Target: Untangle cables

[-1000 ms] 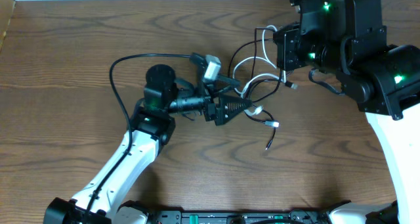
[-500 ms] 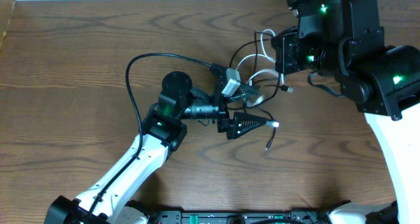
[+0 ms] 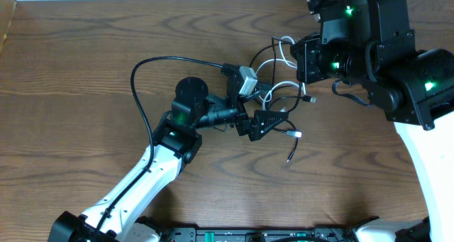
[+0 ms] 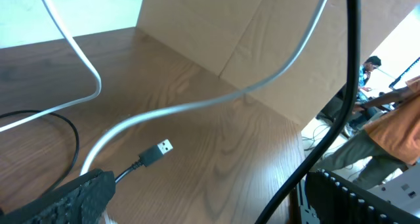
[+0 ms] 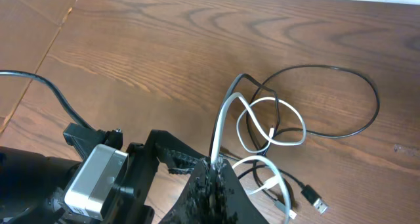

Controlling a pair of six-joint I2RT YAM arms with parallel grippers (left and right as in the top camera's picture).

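Nearest, a black plug end (image 3: 291,155) lies loose on the table (image 3: 85,57). The left tool (image 3: 278,106) gapes wide, strands running between its jaws. The cables (image 3: 280,86) are tangled at one o'clock from the table's middle. Farthest, at two o'clock, the right tool (image 5: 213,173) is clamped on a white and a black strand of the cables.

Left arm extended toward centre - left end effector (image 3: 273,107) with fingers spread wide. Right arm folded at far right - right end effector (image 5: 211,175) clamped tight on a white and a black cable (image 5: 217,135).
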